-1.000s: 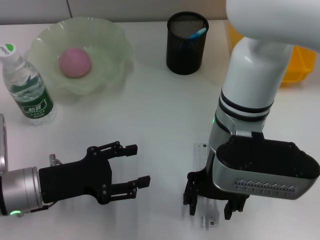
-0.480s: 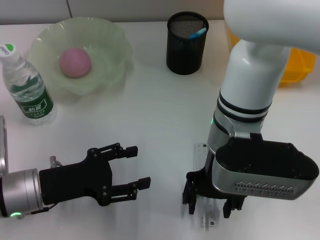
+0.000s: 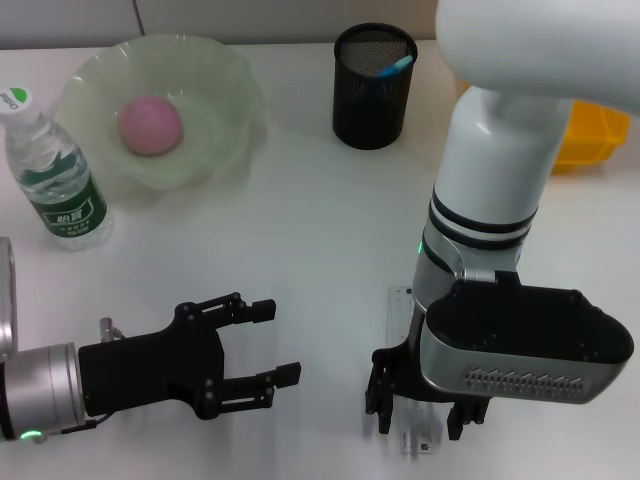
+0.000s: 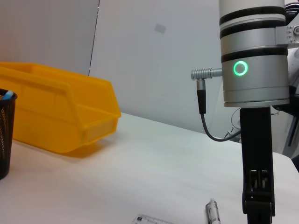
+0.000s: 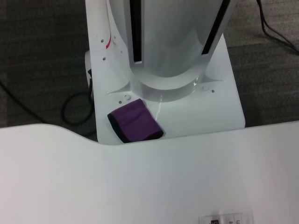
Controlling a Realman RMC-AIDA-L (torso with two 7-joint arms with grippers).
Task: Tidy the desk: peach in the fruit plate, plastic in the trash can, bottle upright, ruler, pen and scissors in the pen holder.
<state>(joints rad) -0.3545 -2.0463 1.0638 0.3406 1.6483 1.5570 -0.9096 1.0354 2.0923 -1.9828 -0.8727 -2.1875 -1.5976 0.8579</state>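
Already most of the tidying looks done; nearest me, at about five o'clock on the desk (image 3: 320, 220), the right gripper (image 3: 425, 405) stands straight down over one clear ruler (image 3: 402, 305), its fingers spread either side and not yet closed on it; at seven o'clock the left gripper (image 3: 262, 342) lies idle, jaws apart and empty. Farther off at ten o'clock one bottle (image 3: 52, 170) stands upright; at eleven one peach (image 3: 150, 124) sits in the one fruit plate (image 3: 225, 75); at twelve the one pen holder (image 3: 372, 95) shows a blue-tipped pen (image 3: 396, 67); scissors and plastic I cannot see; one yellow bin (image 3: 590, 140) sits at two o'clock. So the ruler and a loose pen seem the jobs left.
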